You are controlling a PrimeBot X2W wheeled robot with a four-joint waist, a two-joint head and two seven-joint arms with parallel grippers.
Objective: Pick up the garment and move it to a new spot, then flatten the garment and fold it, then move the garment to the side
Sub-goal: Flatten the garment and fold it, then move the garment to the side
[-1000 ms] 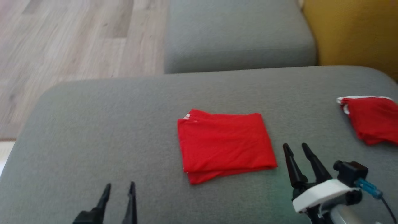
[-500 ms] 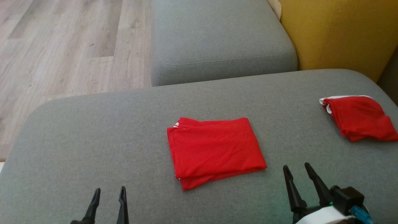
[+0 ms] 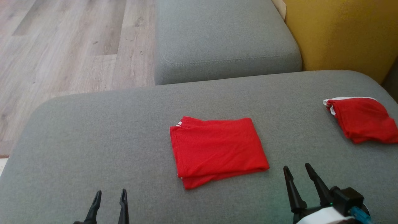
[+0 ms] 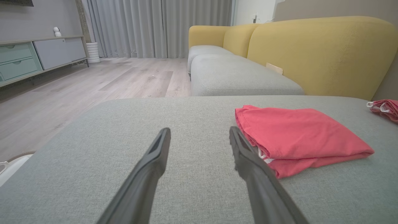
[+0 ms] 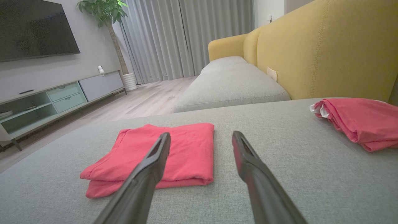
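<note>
Midway across the grey cushion (image 3: 93, 140) I see the red garment (image 3: 217, 149) folded flat, rectangular; left end effector (image 3: 111, 191) and right end effector (image 3: 296, 166) spread, empty.

Head looks down, wrists skim low (all share garment (image 3: 217, 151)).

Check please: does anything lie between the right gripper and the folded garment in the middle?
Nothing visible. Bare cushion lies between the right gripper and the garment. A second garment sits far right, out of the path.
</note>
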